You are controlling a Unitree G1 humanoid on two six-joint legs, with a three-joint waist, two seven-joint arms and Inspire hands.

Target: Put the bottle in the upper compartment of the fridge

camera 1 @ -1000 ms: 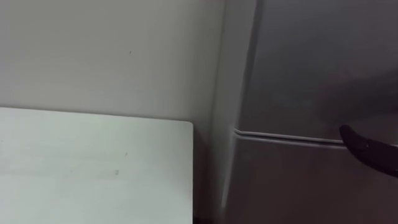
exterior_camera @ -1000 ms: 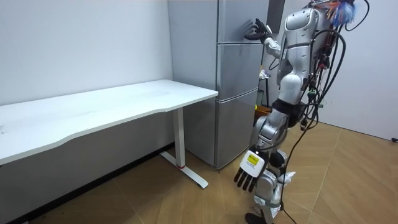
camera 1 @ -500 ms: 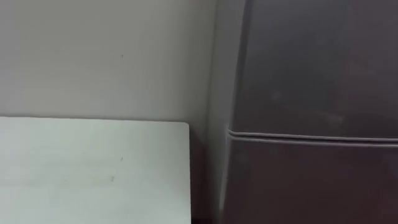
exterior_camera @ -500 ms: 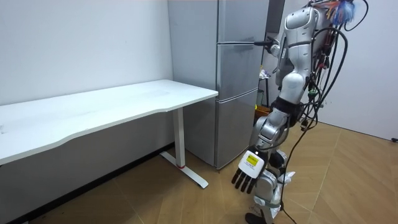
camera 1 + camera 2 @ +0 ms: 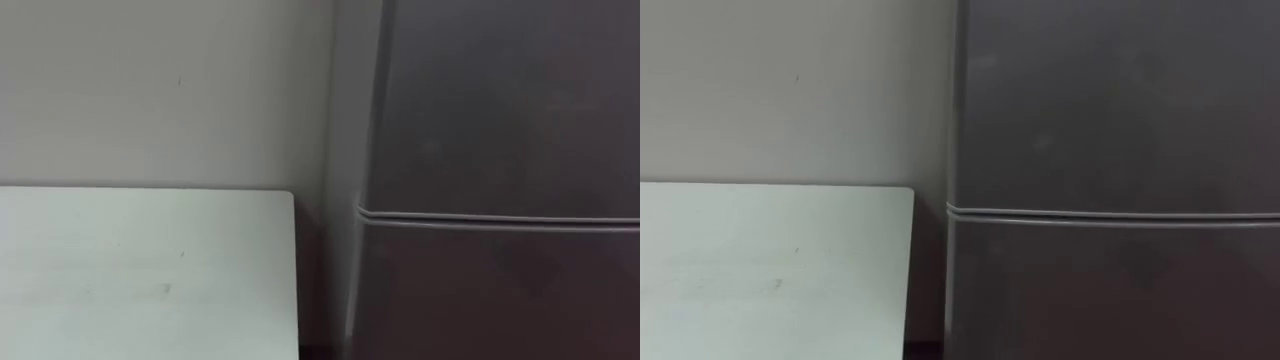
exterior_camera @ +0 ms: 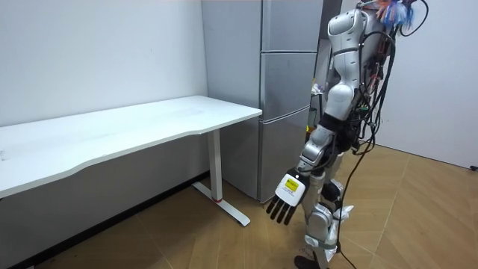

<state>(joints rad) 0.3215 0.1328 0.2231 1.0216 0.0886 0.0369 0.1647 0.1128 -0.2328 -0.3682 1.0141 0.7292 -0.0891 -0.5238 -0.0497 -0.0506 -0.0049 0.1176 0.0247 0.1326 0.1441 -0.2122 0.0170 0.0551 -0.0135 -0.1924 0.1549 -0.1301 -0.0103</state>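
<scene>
Down beside the robot's leg in the room view we find the left robot hand [image 6: 286, 197], hanging at the end of a lowered arm with its back turned toward us. Its fingers [image 6: 275, 214] are straight, slightly spread and pointing at the floor [image 6: 224, 243]. The hand is released and nothing is in it. The wooden floor lies below the hand, and the hand does not touch it.

Above the hand and a little toward the room view's left stands the fridge [image 6: 287, 82], tall and grey, with the robot upright close before its front. Higher above the hand, level with the robot's head, is the upper door [image 6: 290, 26], and it is shut. In the eye views a thin seam [image 5: 500, 218] runs level across the grey front between two shut doors.

Farther from the hand, toward the room view's left, a white tabletop [image 6: 149, 123] on a white leg [image 6: 216, 168] reaches along the wall [image 6: 97, 52]. Its end stands near the fridge's side, with a narrow dark gap between them.

Where the bottle is we cannot tell.
</scene>
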